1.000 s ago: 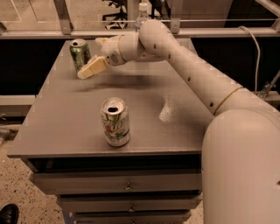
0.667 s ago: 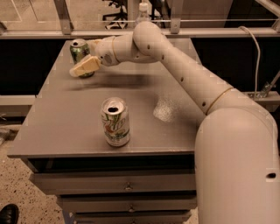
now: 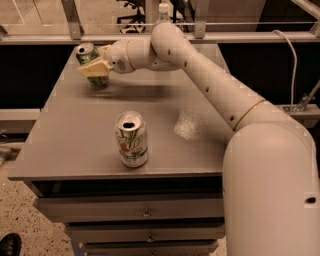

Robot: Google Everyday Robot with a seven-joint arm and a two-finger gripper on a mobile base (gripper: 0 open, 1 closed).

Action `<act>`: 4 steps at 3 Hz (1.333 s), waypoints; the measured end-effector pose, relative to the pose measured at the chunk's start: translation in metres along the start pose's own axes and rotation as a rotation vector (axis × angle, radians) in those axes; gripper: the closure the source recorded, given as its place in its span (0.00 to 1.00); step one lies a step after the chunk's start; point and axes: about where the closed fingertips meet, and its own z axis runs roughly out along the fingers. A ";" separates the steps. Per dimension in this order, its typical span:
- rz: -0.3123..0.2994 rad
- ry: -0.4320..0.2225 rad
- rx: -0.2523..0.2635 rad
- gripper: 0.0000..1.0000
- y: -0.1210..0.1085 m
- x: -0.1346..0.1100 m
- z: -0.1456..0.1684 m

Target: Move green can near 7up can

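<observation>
The green can (image 3: 85, 50) leans to the left at the far left corner of the grey table (image 3: 70, 135). It is dark green with a silver top. My gripper (image 3: 94, 68) has reached across the table to it and overlaps the can's front, covering its middle. The 7up can (image 3: 132, 140) is mostly white with a green and red logo. It stands upright near the table's front edge, well apart from the green can. My arm (image 3: 210, 85) stretches from the lower right to the far left.
A pale scuffed patch (image 3: 186, 125) marks the tabletop right of the 7up can. Drawers (image 3: 145, 212) sit under the table. A clear bottle (image 3: 162, 10) stands behind the far rail. A cable (image 3: 292, 55) hangs at the right. A black shoe (image 3: 9, 244) is on the floor.
My gripper has moved left from beside the green can to right over it, now covering the can's middle. The 7up can stands where it was, but the green can has tipped to the left.
</observation>
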 end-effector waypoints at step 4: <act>0.081 -0.039 0.135 1.00 0.019 0.021 -0.181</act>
